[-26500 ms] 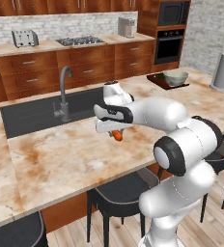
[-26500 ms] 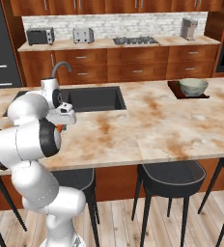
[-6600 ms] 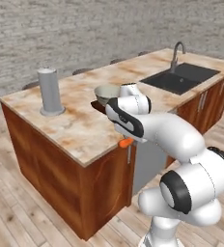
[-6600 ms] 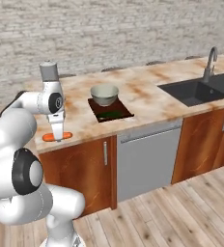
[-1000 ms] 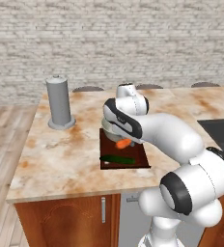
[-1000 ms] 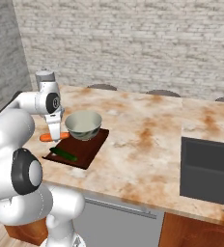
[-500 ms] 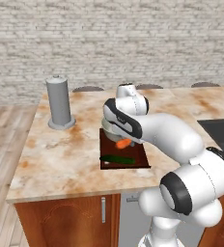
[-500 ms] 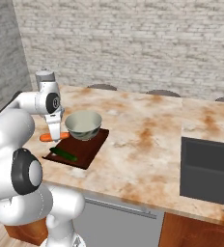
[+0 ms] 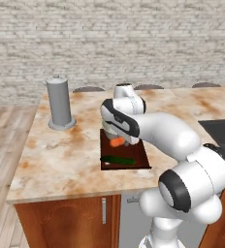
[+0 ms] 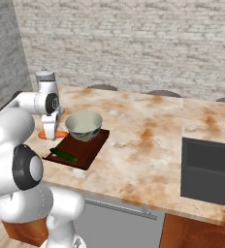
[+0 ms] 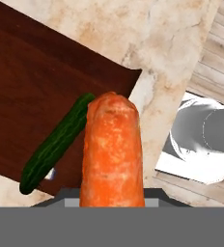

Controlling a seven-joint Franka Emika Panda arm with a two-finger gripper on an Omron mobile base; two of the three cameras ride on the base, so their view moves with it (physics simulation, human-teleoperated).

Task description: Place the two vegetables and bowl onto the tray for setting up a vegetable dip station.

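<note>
the jaws are clamped on the carrot (image 9: 117, 142), holding it just above the tray (image 9: 141, 156), beside the bowl (image 10: 83, 125); the green vegetable (image 9: 118, 160) lies on the tray's near end. the carrot looks light, stiff and smooth, best gripped mid-length.

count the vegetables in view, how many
2. The carrot is gripped in the tool above the tray; the dark green vegetable lies on the tray near its front edge. None seem hidden.

Simulated kitchen, marble-topped island (image 9: 71, 155), inset sink (image 10: 209, 169), wooden cabinets (image 9: 66, 223), brick wall (image 9: 109, 38)
</note>
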